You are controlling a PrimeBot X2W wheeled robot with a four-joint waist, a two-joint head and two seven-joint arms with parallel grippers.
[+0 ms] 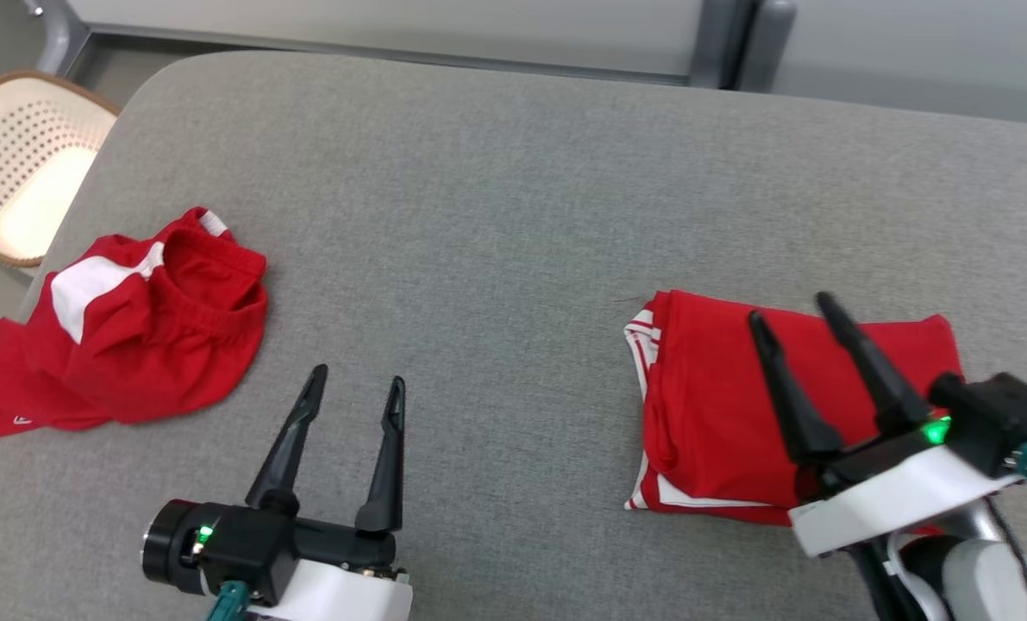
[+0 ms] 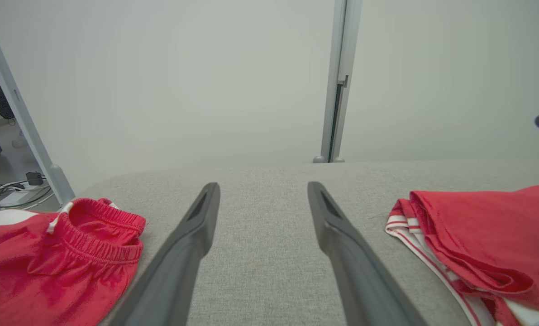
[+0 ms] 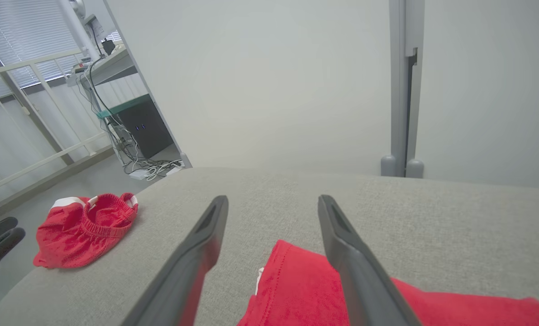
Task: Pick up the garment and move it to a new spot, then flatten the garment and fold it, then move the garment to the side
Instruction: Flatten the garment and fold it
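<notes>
table (image 1: pixel 513 172): grey top, carrying both red pieces.
crumpled shorts (image 1: pixel 134 345): lying at eight o'clock.
folded garment (image 1: pixel 711 405): lying at four o'clock, white-striped edge showing.
right gripper (image 1: pixel 789 309): hovering over the folded garment, fingers standing apart, holding nothing.
left gripper (image 1: pixel 358 379): hanging at seven o'clock, fingers standing wide, empty.

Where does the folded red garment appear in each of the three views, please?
Head view: folded garment at lower right, partly behind the right pincer.
Left wrist view: folded garment at the right edge.
Right wrist view: folded garment at bottom centre.
Shared landmark: crumpled red shorts, at the left in all three.
</notes>
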